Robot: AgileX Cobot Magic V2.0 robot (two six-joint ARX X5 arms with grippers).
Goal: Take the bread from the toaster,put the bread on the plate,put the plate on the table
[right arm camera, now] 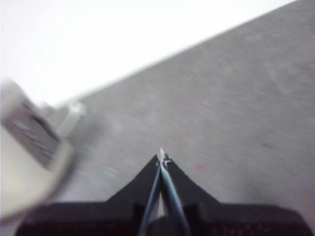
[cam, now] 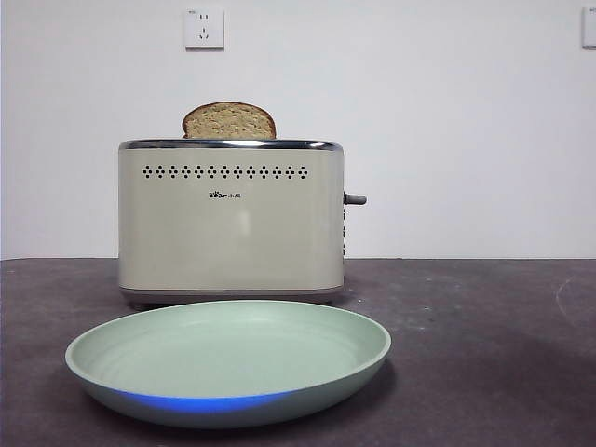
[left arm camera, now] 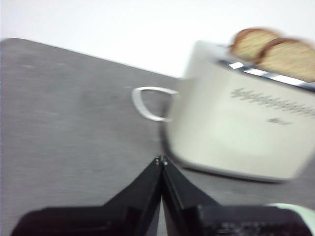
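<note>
Fingers of both grippers, left [left arm camera: 161,161] and right [right arm camera: 161,156], clenched on nothing above the desk [cam: 484,317].
Bread [cam: 229,122] stands upright in toaster [cam: 231,223], dome up, broad face frontward; plate [cam: 228,358] lies before it.

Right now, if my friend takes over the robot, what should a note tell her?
Left pincer: shut, empty, above the table near the toaster.
Right pincer: shut, empty, over the table beside the toaster.
The bread sticks up from the toaster; the left wrist view shows two slices there.
The plate sits on the table in front of the toaster, with nothing on it.
Done: nothing.
Left: lift the bread, put it on the plate, place the plate.
</note>
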